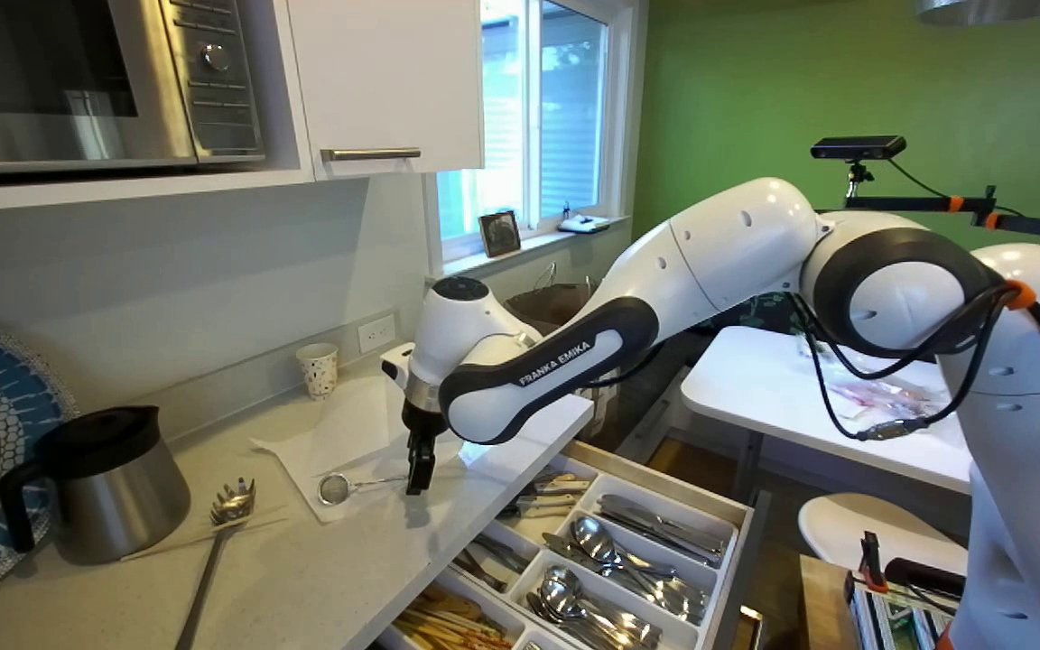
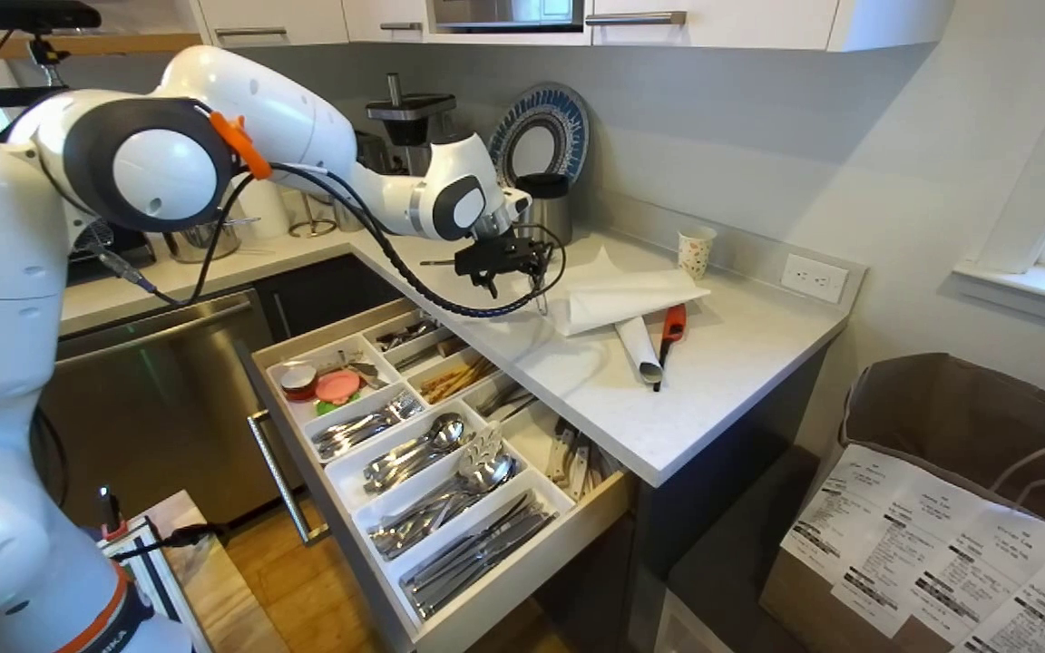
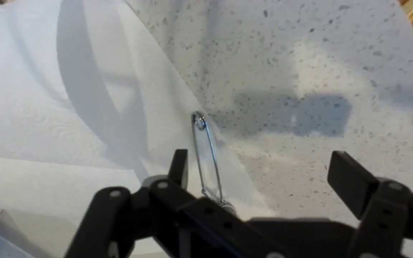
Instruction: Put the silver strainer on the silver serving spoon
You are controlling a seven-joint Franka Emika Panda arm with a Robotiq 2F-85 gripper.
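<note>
Above edge of white paper sheet [image 3: 48,136], I hang, black pincer [image 3: 258,165] spread; beneath, on paper, silver wire-handled mesh strainer [image 1: 333,488], handle running across my grip line, nearer paper-side finger. Likely call: nudge paperward, squeeze. Silver pronged serving spoon [image 1: 233,506] well off paper.

Both exterior views share drawer [image 1: 673,483] and arm [image 1: 737,239], from opposite drawer ends: an exterior view faces window [image 1: 570,117], an exterior view faces plate [image 2: 536,150]. Wrist view: close, facing down at counter [image 3: 281,64] beside drawer.
</note>
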